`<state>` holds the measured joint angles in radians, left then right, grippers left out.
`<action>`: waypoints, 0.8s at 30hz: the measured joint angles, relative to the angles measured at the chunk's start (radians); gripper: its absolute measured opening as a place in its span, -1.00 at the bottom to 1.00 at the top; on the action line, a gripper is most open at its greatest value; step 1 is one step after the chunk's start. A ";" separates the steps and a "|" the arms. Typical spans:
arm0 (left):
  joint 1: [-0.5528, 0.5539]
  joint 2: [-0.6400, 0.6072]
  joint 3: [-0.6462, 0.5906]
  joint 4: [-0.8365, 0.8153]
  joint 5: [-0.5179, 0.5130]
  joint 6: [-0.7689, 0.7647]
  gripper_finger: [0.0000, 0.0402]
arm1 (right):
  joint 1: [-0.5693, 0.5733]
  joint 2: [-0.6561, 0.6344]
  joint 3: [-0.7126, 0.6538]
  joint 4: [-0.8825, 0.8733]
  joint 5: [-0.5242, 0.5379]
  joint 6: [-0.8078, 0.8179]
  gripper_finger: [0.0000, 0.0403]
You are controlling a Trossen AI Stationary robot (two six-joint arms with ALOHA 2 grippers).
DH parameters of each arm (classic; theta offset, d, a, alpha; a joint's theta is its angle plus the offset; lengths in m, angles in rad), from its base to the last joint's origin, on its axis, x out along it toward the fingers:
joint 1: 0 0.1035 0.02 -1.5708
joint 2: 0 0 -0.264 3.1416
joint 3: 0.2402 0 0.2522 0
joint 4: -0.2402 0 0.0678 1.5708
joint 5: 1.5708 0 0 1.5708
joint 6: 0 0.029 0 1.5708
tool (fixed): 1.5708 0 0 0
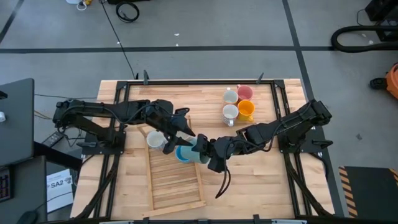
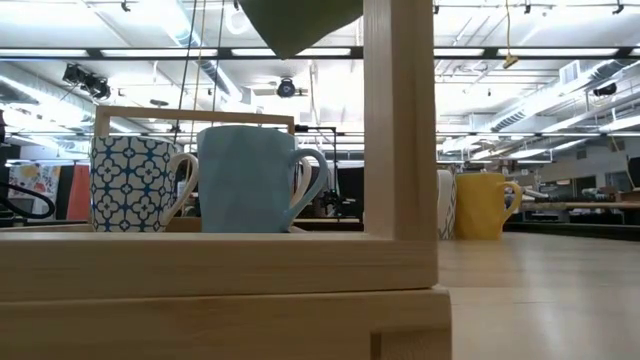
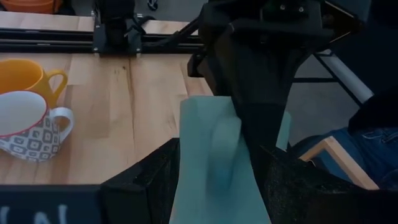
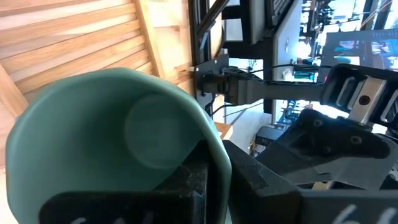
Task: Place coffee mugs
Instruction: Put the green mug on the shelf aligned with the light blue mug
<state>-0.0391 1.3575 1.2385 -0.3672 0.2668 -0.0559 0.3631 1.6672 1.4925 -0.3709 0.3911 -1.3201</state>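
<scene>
high: we see the left gripper (image 1: 185, 138) and right gripper (image 1: 208, 151) meeting at table centre, only the right grasping the teal mug (image 1: 198, 153) above the wooden rack (image 1: 177, 177); four mugs (image 1: 238, 103) at 1 o'clock | low: blue mug (image 2: 252, 178) beside patterned mug (image 2: 134, 184) on the rack | left wrist: fingers (image 3: 152, 180) straddle the teal mug | right wrist: jaws clenched on its rim (image 4: 214, 146)

A: Overhead camera is looking straight down, taking in the whole table (image 1: 261, 180) and both arms.

B: Low one is sitting at tabletop height, peering level past the rack (image 2: 400, 130) into the room.

A: Both wrist cameras are pressing close on the teal mug (image 4: 106, 143), from opposite sides.

B: And the yellow mug (image 3: 25, 74) is showing from overhead, low and left wrist.
</scene>
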 joint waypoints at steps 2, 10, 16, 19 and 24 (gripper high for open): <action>0.000 0.000 0.000 0.000 0.000 0.000 -0.06 | -0.002 0.000 0.000 0.001 0.000 0.000 -0.82; 0.000 0.000 0.000 0.001 0.000 0.000 -0.44 | -0.004 0.000 0.000 0.003 0.000 0.000 -0.82; 0.000 0.000 0.000 -0.001 0.000 0.007 -0.71 | -0.004 0.000 0.000 0.004 -0.001 0.004 -0.82; 0.000 0.000 0.000 0.000 0.000 0.004 -0.72 | -0.004 0.000 0.000 0.004 0.000 0.004 -0.80; 0.000 0.000 0.000 0.000 0.000 -0.003 -0.71 | -0.004 0.000 0.000 0.004 0.001 0.002 -0.77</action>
<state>-0.0387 1.3575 1.2385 -0.3672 0.2665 -0.0585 0.3595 1.6669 1.4925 -0.3671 0.3916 -1.3183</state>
